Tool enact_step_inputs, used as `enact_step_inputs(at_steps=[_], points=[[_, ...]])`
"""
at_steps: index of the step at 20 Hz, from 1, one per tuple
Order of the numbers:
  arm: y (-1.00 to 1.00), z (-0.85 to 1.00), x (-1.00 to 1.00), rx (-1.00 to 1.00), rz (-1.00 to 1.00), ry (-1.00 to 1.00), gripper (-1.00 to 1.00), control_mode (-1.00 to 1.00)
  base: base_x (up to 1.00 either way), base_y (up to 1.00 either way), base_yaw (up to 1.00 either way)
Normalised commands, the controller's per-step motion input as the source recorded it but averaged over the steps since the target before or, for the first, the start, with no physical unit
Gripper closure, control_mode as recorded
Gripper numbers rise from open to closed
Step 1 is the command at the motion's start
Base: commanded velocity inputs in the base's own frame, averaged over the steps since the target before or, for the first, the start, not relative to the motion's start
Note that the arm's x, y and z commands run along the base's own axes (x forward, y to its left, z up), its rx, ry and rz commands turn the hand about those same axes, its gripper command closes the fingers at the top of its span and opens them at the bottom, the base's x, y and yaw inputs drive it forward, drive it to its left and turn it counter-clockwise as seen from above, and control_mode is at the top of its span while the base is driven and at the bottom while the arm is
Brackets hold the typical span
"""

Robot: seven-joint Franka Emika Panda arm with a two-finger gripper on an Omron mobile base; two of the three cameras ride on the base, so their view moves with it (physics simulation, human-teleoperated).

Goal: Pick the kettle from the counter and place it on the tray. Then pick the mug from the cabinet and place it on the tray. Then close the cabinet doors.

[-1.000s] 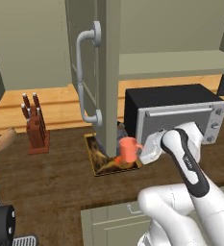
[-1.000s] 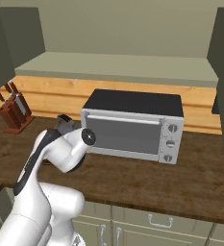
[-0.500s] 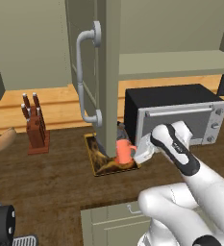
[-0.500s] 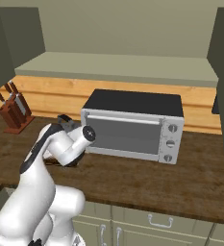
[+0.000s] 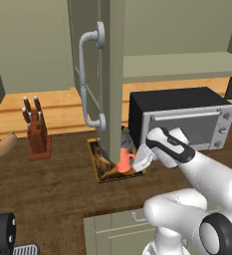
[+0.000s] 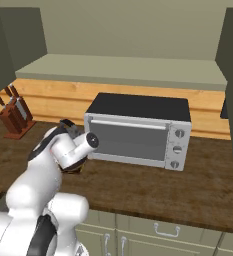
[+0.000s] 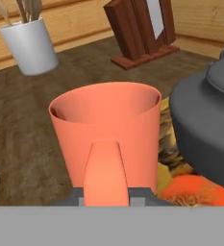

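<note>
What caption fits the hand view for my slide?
Salmon mug at the end effector, beside the grey kettle on the tray.

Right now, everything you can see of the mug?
The mug is a salmon-orange, matte cylinder, open and empty, upright, its loop handle facing the hand camera between the tips of the pincer, which appears shut on that handle. It is low over the tray, right beside the dark grey kettle; whether its base touches the tray is hidden. In the left base view it shows beside the cabinet door.
</note>
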Motion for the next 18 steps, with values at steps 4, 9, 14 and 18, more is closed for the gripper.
enact_step_inputs(at_steps=[4, 9, 14, 18], points=[[0.13, -0.41, 0.16, 0.0, 0.0, -0.12, 1.0, -1.0, 0.0, 0.0, 0.0], [0.11, -0.42, 0.18, 0.0, 0.0, -0.09, 1.0, -1.0, 0.0, 0.0, 0.0], [0.11, -0.31, 0.14, 0.0, 0.0, 0.0, 1.0, -1.0, 0.0, 0.0, 0.0], [0.04, -0.18, 0.14, 0.0, -0.01, 0.0, 1.0, -1.0, 0.0, 0.0, 0.0]])
